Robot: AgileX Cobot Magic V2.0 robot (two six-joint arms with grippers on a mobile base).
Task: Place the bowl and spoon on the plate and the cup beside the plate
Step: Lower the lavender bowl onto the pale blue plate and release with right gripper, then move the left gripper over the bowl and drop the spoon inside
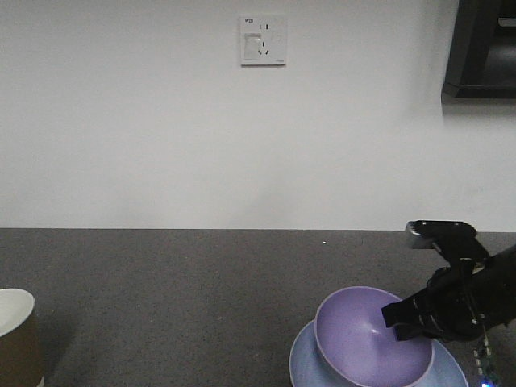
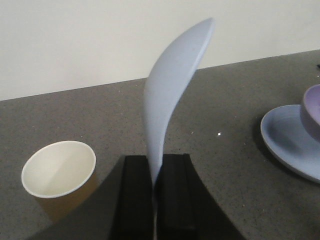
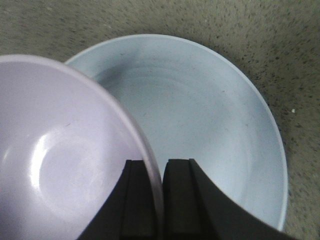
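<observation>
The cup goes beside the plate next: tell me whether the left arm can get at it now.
Probably not yet. The left end effector is shut on the spoon, so nothing is free to grip. The cup itself stands upright and unblocked on the counter close by.

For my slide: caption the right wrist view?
Right gripper pinches the rim of the lavender bowl over a blue plate.

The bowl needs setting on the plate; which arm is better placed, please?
Right: the right gripper clamps the bowl by its rim over the plate; the left gripper holds the spoon.
</observation>
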